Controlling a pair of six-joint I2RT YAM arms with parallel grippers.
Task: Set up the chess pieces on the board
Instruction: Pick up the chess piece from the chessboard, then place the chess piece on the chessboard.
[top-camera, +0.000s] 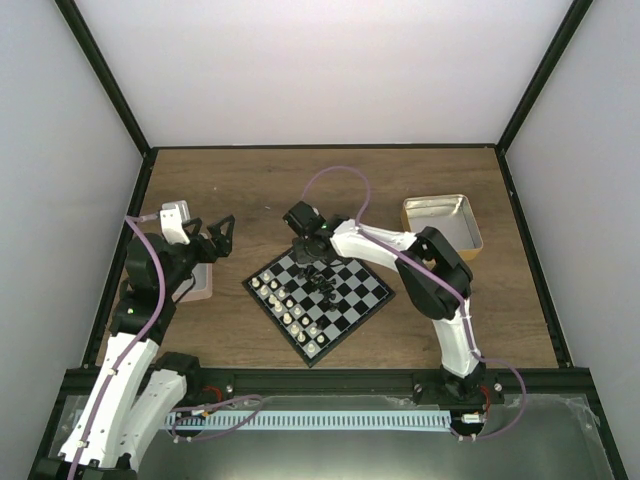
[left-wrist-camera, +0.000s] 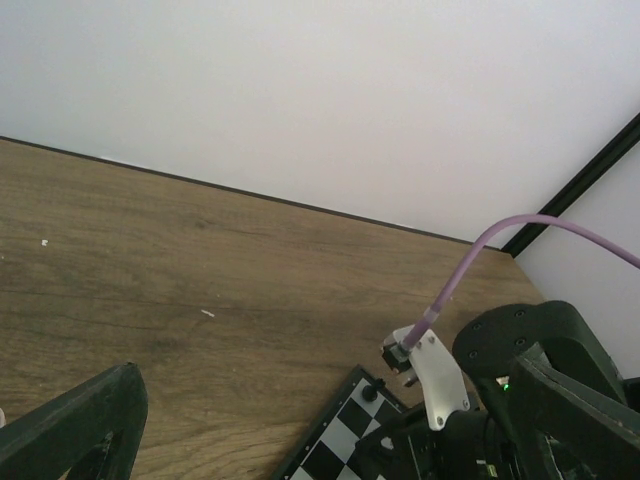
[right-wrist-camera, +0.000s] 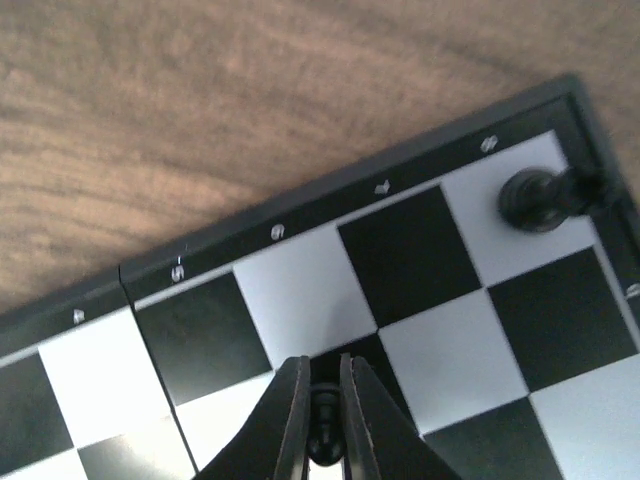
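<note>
Right gripper (right-wrist-camera: 323, 366): clenched on black piece (right-wrist-camera: 323, 425); only the wrist view shows it.
Left gripper (top-camera: 225, 238): released, 10 o'clock of board (top-camera: 366, 290).

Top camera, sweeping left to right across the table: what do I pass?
left gripper → board → tan-rimmed tray

The left arm (top-camera: 115, 375) and right arm (top-camera: 455, 335) wear white shells over black joints, a lilac cable (top-camera: 338, 171) looped along each. The right claw (right-wrist-camera: 322, 395) has slim black tapered fingers (right-wrist-camera: 288, 420).
</note>
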